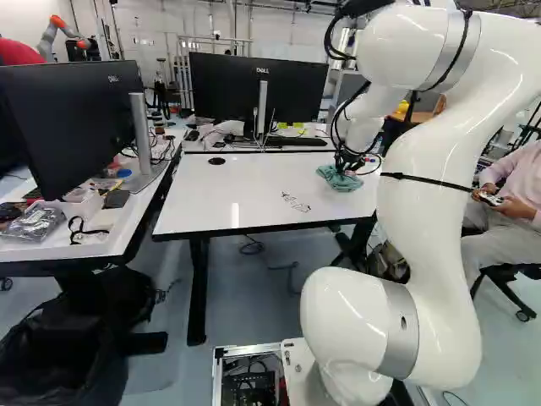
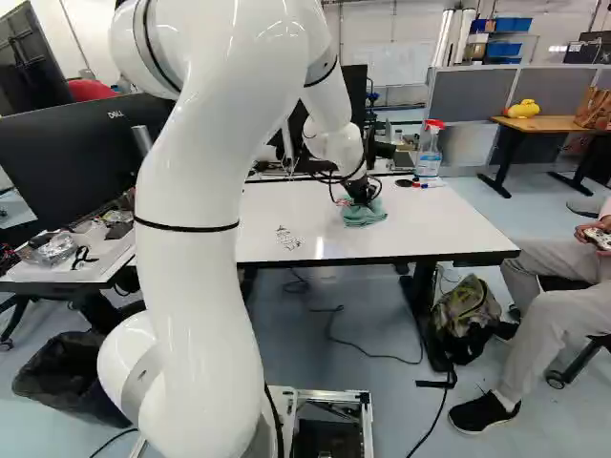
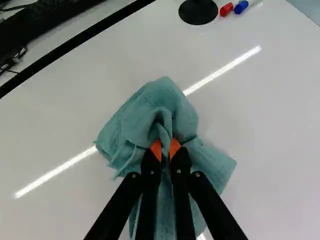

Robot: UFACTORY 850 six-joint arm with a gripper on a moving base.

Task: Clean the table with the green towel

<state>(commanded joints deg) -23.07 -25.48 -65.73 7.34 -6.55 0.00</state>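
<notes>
The green towel (image 3: 167,112) lies bunched on the white table (image 1: 254,196), toward the far side and directly under the gripper (image 3: 165,145). The pincer is nearly closed, its orange pads (image 3: 156,150) pressing on a raised fold near the middle of the cloth. Expect the towel to be light, limp and unlikely to break; it should slide readily but may crumple or fold under itself when pushed. A central pinch is suitable for wiping: retain it, keep the loose edges spread and apply light downward pressure. A thin pinch may let the cloth creep out of the pads. The black marks (image 1: 296,202) lie nearer the base, to the left of the towel in the left base view; direct the wiping strokes there. On the far side stand or lie the spray bottle (image 2: 429,153), the red marker (image 3: 226,9), the blue marker (image 3: 241,6) and a black round piece (image 3: 198,12). Limit travel that way, as markers may roll; the monitor (image 1: 258,87) restricts reach beyond the back edge
</notes>
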